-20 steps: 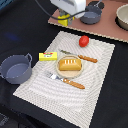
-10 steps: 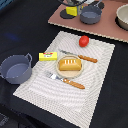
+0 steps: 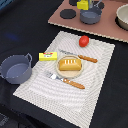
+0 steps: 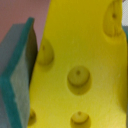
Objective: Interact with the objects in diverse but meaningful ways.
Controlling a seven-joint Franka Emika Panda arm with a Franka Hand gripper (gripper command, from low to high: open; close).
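So the yellow holed cheese wedge (image 4: 82, 70) fills the wrist view, right up against the camera, with a teal pad (image 4: 17, 75) just beside it. The gripper's fingers are clamped on it. Looks early on: bread loaf (image 3: 69, 63), red tomato (image 3: 84, 41) and butter block (image 3: 47, 56) sit untouched, well away.
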